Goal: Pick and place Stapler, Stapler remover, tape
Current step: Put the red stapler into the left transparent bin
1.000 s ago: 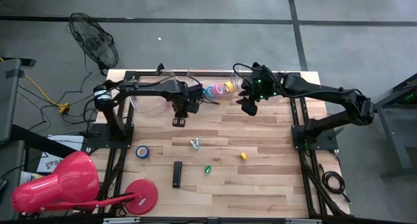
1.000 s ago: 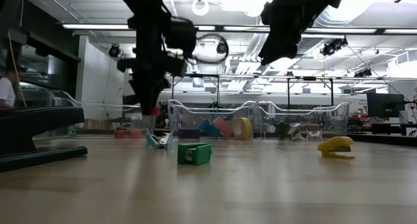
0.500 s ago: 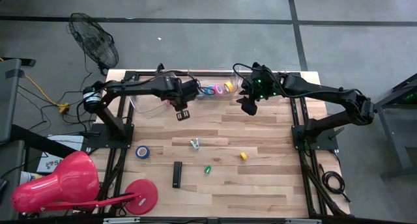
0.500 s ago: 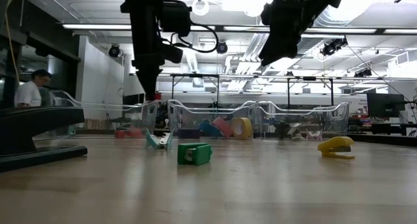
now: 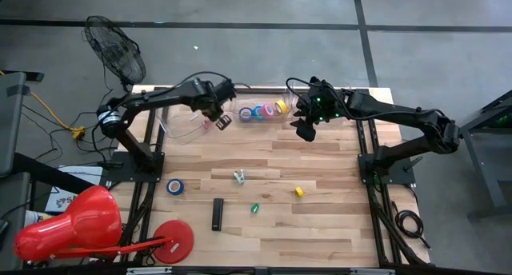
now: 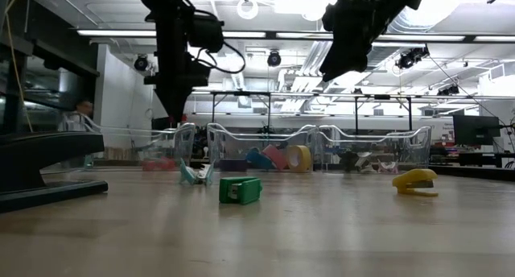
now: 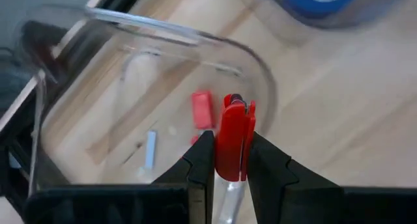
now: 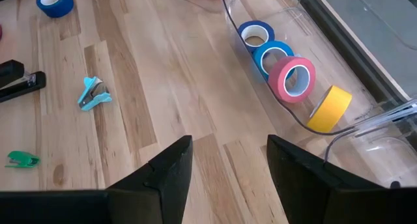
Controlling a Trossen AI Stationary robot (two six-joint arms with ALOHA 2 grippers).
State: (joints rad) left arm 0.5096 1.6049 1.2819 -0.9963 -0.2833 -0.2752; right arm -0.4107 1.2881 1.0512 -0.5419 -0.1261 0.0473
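From above, we see our left gripper [image 5: 222,121] at the right rim of the left clear bin [image 5: 178,129], pinching a red staple remover [image 5: 219,124]; the bin's hollow lies leftward.

Low view: it hangs above that bin's wall.

Left wrist: our fingers clamp the remover upright, long axis pointing down into the bin, another red remover [image 7: 202,109] on its floor.

Right wrist: our right gripper [image 8: 228,160] hovers spread and empty beside the tape rolls [image 8: 284,73].

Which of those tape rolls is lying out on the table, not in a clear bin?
The blue tape roll near the table's left edge, lying flat on the wood. The other rolls, blue, pink and yellow, stand on edge in the clear bin at the back.
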